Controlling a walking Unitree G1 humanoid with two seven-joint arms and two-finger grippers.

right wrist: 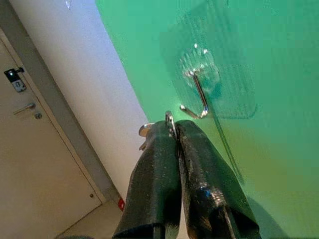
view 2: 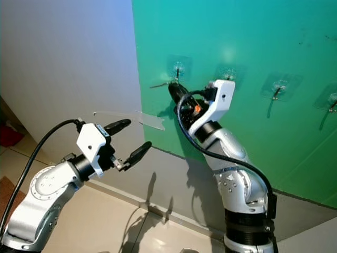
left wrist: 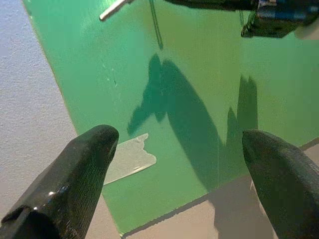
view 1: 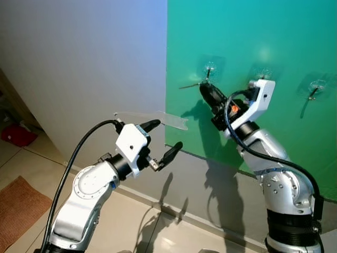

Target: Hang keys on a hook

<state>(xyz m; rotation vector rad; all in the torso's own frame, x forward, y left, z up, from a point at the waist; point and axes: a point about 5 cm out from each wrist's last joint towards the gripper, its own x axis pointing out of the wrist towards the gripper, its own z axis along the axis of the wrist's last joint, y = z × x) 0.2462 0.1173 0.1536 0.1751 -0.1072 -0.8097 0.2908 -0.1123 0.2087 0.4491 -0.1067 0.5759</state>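
Right gripper [right wrist: 175, 130]: fingers pressed together on the key ring [right wrist: 170, 119], with the key [view 1: 190, 85] jutting sideways just under the leftmost hook [right wrist: 195, 97] on the green panel [view 1: 274, 31]. Ring sits near the hook tip, not yet over it. Risk: the ring stands edge-on between the pads, so a slightly off approach could strike the hook tip and twist the ring loose, or strain the adhesive mount. Left gripper [view 1: 161, 141]: fingers spread, empty, held off the wall below.
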